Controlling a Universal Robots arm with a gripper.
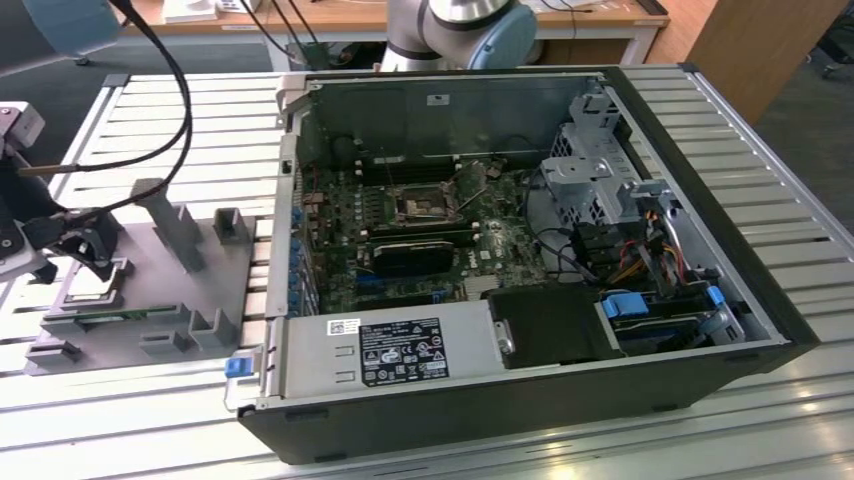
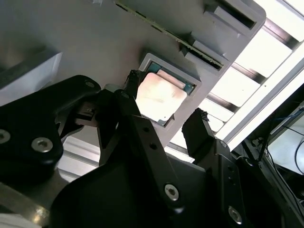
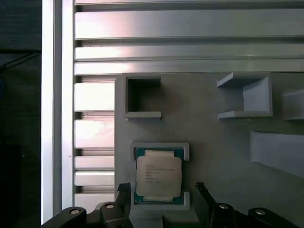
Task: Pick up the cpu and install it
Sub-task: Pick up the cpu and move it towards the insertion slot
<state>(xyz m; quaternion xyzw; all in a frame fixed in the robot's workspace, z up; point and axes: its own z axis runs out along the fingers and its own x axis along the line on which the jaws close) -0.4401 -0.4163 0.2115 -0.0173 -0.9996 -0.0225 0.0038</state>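
misalignment is the main risk: the tool (image 3: 161, 189) hangs open, 1 finger on each side of the cpu (image 3: 158, 171), which lies flat in its pocket (image 3: 161, 146) on the grey fixture (image 3: 213, 137) on the bench (image 3: 142, 47). an off-centre squeeze could catch the pocket's rim and tilt the chip.

Cpu (image 3: 158, 176) in fixture (image 3: 213, 142) recess, hand (image 3: 162, 189) over it

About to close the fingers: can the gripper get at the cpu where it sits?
Probably yes. The gripper is open, its fingers on either side of the cpu, and nothing lies over it. The holder's raised rim frames the other two sides and seems to leave the fingers' sides free.
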